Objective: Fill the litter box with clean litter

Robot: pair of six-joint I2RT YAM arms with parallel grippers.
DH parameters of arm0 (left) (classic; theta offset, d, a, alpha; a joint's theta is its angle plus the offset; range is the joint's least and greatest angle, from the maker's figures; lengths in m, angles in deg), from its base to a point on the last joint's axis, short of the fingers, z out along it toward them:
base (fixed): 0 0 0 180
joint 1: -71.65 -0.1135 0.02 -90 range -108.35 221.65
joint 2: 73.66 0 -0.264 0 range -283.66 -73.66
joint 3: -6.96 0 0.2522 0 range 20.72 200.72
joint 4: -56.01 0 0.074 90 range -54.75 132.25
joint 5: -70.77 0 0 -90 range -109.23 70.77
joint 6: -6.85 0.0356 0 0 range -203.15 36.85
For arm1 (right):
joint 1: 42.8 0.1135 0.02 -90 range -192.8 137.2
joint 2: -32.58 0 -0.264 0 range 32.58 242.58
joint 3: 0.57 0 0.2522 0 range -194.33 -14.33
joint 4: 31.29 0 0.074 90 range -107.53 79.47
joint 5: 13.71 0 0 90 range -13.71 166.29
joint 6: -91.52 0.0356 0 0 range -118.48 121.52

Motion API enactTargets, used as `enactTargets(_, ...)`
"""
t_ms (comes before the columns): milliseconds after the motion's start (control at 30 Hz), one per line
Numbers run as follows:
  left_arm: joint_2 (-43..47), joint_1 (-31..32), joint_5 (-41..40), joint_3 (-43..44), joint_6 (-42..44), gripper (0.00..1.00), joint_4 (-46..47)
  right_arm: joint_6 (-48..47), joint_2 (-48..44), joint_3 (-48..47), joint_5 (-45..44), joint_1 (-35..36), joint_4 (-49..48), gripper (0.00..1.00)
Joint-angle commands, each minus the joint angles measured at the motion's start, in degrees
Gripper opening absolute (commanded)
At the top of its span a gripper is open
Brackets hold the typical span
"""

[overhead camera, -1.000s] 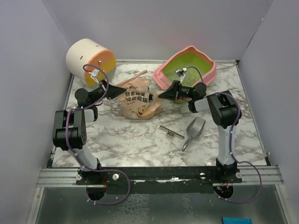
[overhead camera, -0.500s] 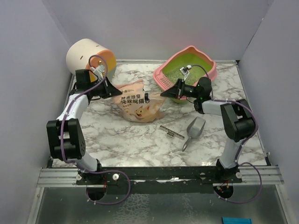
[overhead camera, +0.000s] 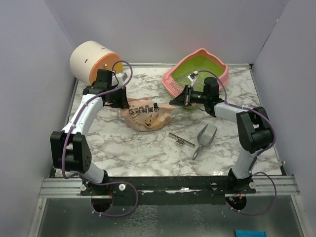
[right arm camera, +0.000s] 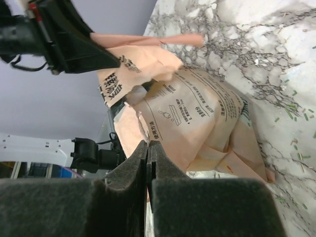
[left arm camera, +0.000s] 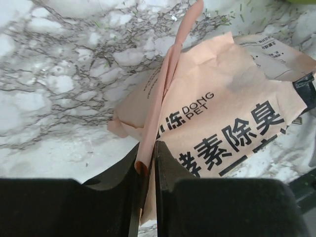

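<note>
The pink litter box (overhead camera: 219, 75) with its lime-green inside stands at the back right. A crinkled peach bag (overhead camera: 146, 117) lies slumped on the marble between both grippers. My left gripper (overhead camera: 126, 102) pinches the bag's folded left edge (left arm camera: 160, 94); the fold fills the narrow gap at the fingertips (left arm camera: 147, 148). My right gripper (overhead camera: 174, 102) is shut at the bag's right corner, jaws pressed together (right arm camera: 148, 143), with the bag (right arm camera: 197, 118) reaching right up to them. Loose green litter (right arm camera: 291, 106) is scattered over the table by the bag. A darker patch shows in the box's left half.
A cream-and-orange cylinder (overhead camera: 93, 61) lies at the back left, just behind the left arm. A grey metal scoop (overhead camera: 205, 138) and a thin dark strip (overhead camera: 181, 139) lie on the marble in front of the bag. Purple walls close in three sides.
The bag, held between both grippers, still lies slumped on the table. The left arm has moved lower and its jaws have eased a little.
</note>
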Motion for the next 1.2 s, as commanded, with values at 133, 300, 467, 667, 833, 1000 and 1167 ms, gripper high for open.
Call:
enactTargets(133,18.5,6.3,-10.0,-3.7,9.5,0.41,14.1,-7.3,-4.4,-0.7,-5.1,0.7,8.5,0.01)
enactTargets(300,27.7,6.4,2.5,-10.9,18.4,0.55,23.1,-7.4,-4.0,-0.7,-4.6,1.0,8.5,0.01)
enactTargets(467,28.6,9.4,12.6,-15.2,25.7,0.59,27.0,-7.6,-4.1,0.0,-4.4,1.3,8.0,0.01)
enactTargets(667,27.2,14.1,9.8,-19.1,36.5,0.58,29.5,-7.0,-4.1,0.8,-3.7,1.4,7.0,0.01)
enactTargets(833,24.8,15.5,9.4,-20.5,41.6,0.62,34.5,-7.8,-4.1,0.4,-3.0,1.4,8.0,0.01)
enactTargets(1000,19.7,16.8,6.6,-20.6,45.8,0.63,38.3,-8.7,-4.5,0.3,-2.9,1.4,9.1,0.01)
enactTargets(1167,16.2,17.2,10.0,-18.9,48.1,0.63,35.1,-9.2,-4.6,0.2,-3.1,1.4,9.8,0.01)
